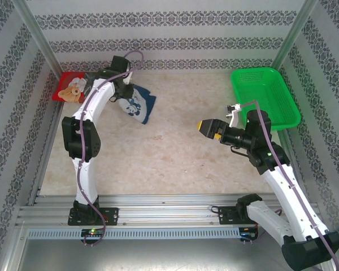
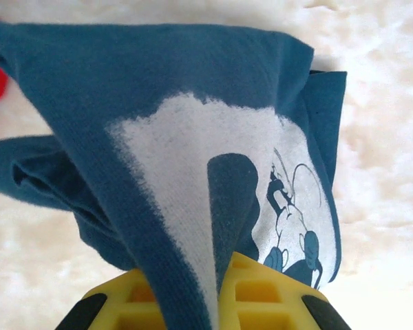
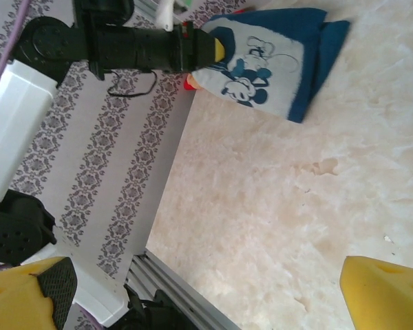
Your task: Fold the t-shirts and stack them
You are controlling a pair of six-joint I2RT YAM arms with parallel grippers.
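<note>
The left arm reaches to the far left part of the desk (image 1: 169, 161). Its left gripper (image 1: 126, 90) holds the dark blue t-shirt (image 1: 138, 106). In the left wrist view the yellow fingers (image 2: 261, 295) are pressed close together, and a fold of the blue cloth (image 2: 193, 137) is pinched between them. From there the shirt slopes down to the desk. It is bunched and folded over, not flat. It has a big white patch with a cartoon mouse on it (the right wrist view shows the mouse best, on the shirt (image 3: 275, 62) just past the yellow tip of the left gripper (image 3: 218, 48)).

The red t-shirt (image 1: 72, 88) lies in the far left corner of the desk, near the wall. Its teddy-bear print faces up. It lies beside the blue shirt, on the other side of the left arm. I cannot tell if the two shirts touch.

The right gripper (image 1: 208, 126) hangs over the desk on the right side, well apart from both shirts. It points to the left. Its yellow fingers (image 3: 382, 292) are spread wide, and there is nothing between them.

A green mesh basket (image 1: 263, 79) sits at the far right of the desk, behind the right arm.
</note>
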